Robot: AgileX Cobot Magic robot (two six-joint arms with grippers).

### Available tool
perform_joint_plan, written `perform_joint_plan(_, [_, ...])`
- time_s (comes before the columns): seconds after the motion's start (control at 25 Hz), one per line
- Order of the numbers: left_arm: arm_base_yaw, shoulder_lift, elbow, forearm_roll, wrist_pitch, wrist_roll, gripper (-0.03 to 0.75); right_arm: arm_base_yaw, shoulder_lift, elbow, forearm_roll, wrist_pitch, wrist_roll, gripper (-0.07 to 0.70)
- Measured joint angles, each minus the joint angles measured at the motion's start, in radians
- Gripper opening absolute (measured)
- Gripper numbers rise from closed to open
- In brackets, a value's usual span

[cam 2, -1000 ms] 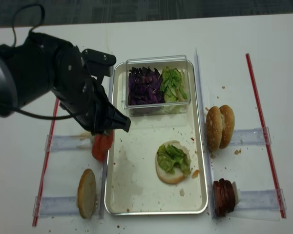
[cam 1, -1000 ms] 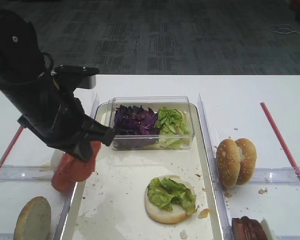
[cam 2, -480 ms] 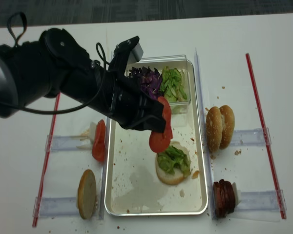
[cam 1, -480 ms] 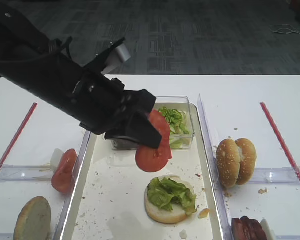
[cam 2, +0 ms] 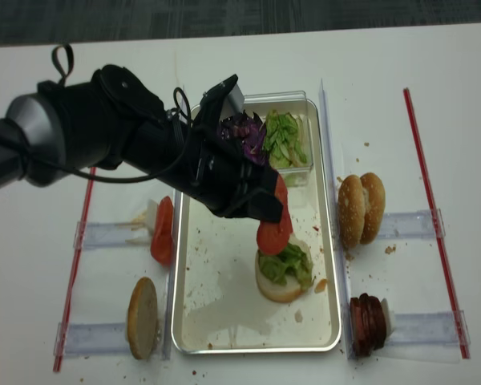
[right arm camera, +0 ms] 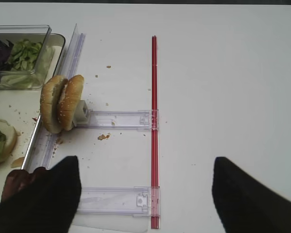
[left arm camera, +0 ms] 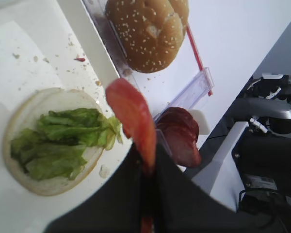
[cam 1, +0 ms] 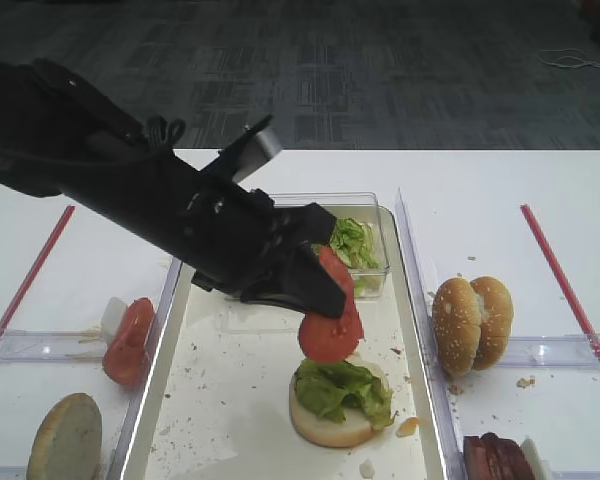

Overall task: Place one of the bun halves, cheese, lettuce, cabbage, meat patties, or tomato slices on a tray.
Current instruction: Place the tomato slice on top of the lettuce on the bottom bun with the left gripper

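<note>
A glossy red tomato slice [cam 1: 330,318] hangs edge-on in the air, pinched near its middle by the left gripper [cam 1: 315,285], whose jaws are clamped tight on it; the slice sits just above the open bun half [cam 1: 332,412] that lies cut face up on the tray [cam 1: 230,400] with a crumpled leaf of light green lettuce [cam 1: 342,385] on top. The left wrist view shows the slice [left arm camera: 132,119] seen along its thin edge, with paler flesh at the rim, hanging over the right side of the lettuce-topped bun [left arm camera: 53,141]. The left arm reaches in from the left rear, slanting down across the tray with its wrist turned toward the middle. More tomato slices [cam 1: 128,342] stand on edge just outside the tray's left rim, and another bun half [cam 1: 65,438] stands nearer at the left. At the right, a pair of sesame bun halves [cam 1: 472,323] stands on edge beside the tray, with the dark meat patties [cam 1: 498,458] nearer. Farther back a clear box [cam 1: 365,262] holds green lettuce; the overhead realsense view also shows purple cabbage [cam 2: 244,132] in it, which the arm hides in the other view. The right wrist view shows the right gripper's two dark fingers [right arm camera: 48,199] spread well apart above the table [right arm camera: 223,87], holding nothing, near a red strip [right arm camera: 154,116].
</note>
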Motion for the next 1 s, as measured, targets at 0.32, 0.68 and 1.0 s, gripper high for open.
perform_joint_plan(0.32, [-0.059, 0.093, 0.000, -0.068, -0.035, 0.043, 0.018, 0.000, 0.000, 0.000, 0.000, 0.000, 0.000, 0.590])
perform_joint_plan(0.68, [-0.059, 0.156, 0.000, -0.076, -0.056, 0.045, 0.018, 0.000, 0.000, 0.000, 0.000, 0.000, 0.000, 0.590])
perform_joint_plan(1.0, [-0.063, 0.191, -0.001, -0.092, -0.056, 0.045, 0.017, 0.000, 0.000, 0.000, 0.000, 0.000, 0.000, 0.590])
